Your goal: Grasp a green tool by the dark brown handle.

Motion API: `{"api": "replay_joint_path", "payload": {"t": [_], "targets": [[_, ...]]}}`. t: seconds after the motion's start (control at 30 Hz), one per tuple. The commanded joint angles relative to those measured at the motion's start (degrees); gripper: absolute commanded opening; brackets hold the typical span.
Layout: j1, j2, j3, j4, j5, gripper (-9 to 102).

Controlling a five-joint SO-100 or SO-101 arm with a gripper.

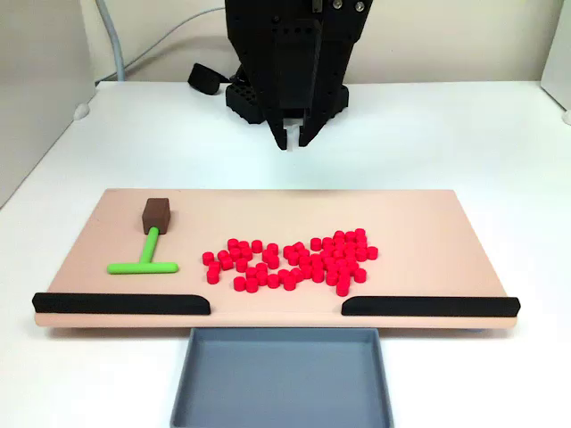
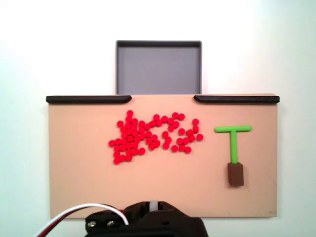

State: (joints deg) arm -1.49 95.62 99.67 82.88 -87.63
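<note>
My gripper (image 1: 295, 138) hung above the bare white table just behind the far edge of the tan board (image 1: 428, 214), its two fingertips pressed close together with only a sliver of light between them and nothing held. The green tool (image 1: 145, 258) lay flat on the board at its left end in that fixed view, and at the right end in the other fixed view (image 2: 234, 140), with its crossbar toward the black bars and its thin stem running back to the dark brown handle (image 1: 157, 214), the end nearest my base. The handle sat well apart from me, off to the side, so I judged that the grasp had not begun. The heap of small red cylinders (image 1: 294, 260) lay in the middle of the board, near the tool but not touching it. I saw several risks. With my fingers so nearly closed, descending without first spreading them would have knocked the handle aside instead of straddling it. The handle was wider than the stem, so a narrow opening could have tipped or spun the tool. Coming down too far forward would have pinched the green stem, which was not the part asked for. A careless sweep might have scattered the cylinders toward the grey tray (image 1: 281, 374).
</note>
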Motion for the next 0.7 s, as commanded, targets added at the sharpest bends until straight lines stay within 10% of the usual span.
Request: {"api": "replay_joint_path", "payload": {"t": [0.0, 0.67], "targets": [[2.5, 0.0, -1.0, -0.4, 0.4, 0], [2.7, -0.3, -1.0, -0.4, 0.0, 0]]}}
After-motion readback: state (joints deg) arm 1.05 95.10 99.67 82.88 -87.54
